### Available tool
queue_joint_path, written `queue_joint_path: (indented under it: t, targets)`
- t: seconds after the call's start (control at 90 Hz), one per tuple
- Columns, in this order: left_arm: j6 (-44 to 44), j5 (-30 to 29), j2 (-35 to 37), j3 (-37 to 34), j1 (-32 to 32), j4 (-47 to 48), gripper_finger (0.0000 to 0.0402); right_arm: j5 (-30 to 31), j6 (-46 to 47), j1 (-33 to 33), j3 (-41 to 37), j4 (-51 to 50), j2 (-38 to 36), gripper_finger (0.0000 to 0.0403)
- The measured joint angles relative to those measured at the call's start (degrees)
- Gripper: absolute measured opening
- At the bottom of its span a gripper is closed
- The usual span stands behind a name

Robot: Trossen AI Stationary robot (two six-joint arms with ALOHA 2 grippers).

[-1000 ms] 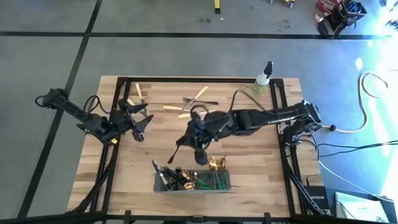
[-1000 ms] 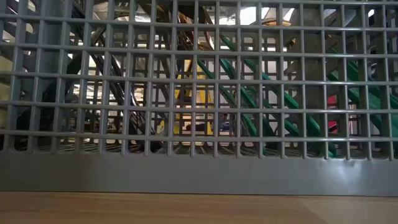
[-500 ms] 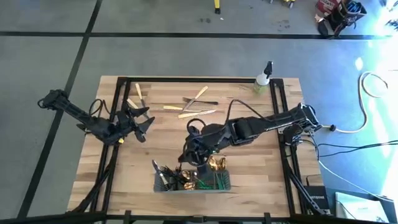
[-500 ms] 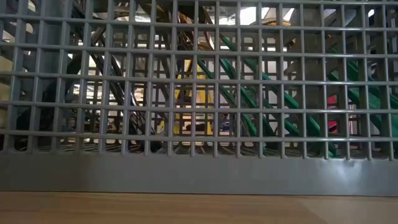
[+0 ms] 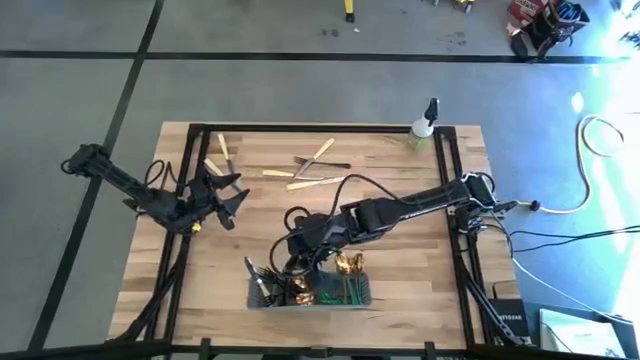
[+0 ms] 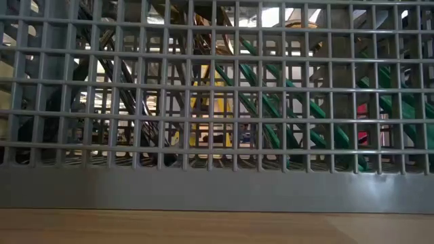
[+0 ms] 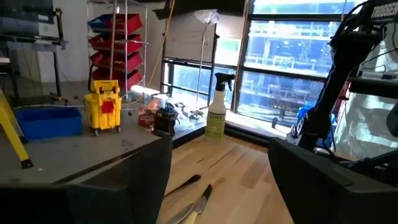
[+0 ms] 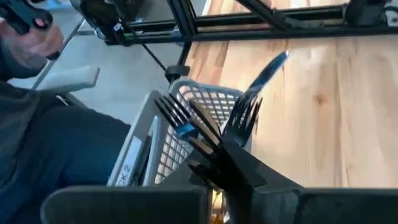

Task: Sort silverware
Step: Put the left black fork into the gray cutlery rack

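The grey wire-mesh caddy stands near the table's near edge with silverware upright in it; its wall fills the low view. Several cream-handled pieces of silverware lie flat on the far part of the table. My right gripper hovers over the caddy's left half, shut on a dark piece of silverware. Dark fork tines and a blade show just past it, over the caddy's rim. My left gripper waits open above the table's left part. My right gripper pinches a dark slim piece between its two shut fingers, coming from above and slanting toward the table's near-left. The piece points down into the caddy. The fingers hide which end they have, and I cannot tell what kind of piece it is.
A small spray bottle stands at the far right corner. Black frame rails run along the table's left and right sides. Beyond the table's near edge a person in blue shows in the right wrist view.
My right gripper has carried the dark piece from the middle of the table toward the near edge and slightly left. It now stands over the caddy and has come lower. The left arm has stayed in place.
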State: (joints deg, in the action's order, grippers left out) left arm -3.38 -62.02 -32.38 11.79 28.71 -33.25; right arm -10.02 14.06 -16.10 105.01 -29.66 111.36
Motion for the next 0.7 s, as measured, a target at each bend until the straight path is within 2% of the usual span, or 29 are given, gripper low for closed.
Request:
queue_joint_path:
  t: [0.133, 0.389, 0.533, 0.589, 0.7]
  targets:
    - [0.16, -0.02, -0.09, 0.00, 0.00, 0.81, 0.0251, 1.46, -0.87, -0.09, -0.02, -0.26, 0.23, 0.0045]
    - [0.95, -0.04, -0.35, 0.00, 0.00, 1.44, 0.0251, 1.64, -0.72, -0.09, -0.02, 1.43, 0.23, 0.0144]
    - [1.45, 0.25, -0.43, 0.00, -0.58, 1.44, 0.0251, 1.86, -0.47, -0.08, -0.02, 2.12, 0.23, 0.0185]
    - [2.17, 2.52, -0.79, 0.02, -1.80, 2.06, 0.0251, 1.82, -0.43, -0.07, -0.02, 1.81, 0.07, 0.0193]
    - [4.87, 11.52, -1.54, 0.03, -5.71, 5.29, 0.0251, 1.78, -0.45, -0.07, -0.02, -0.39, -0.91, 0.0201]
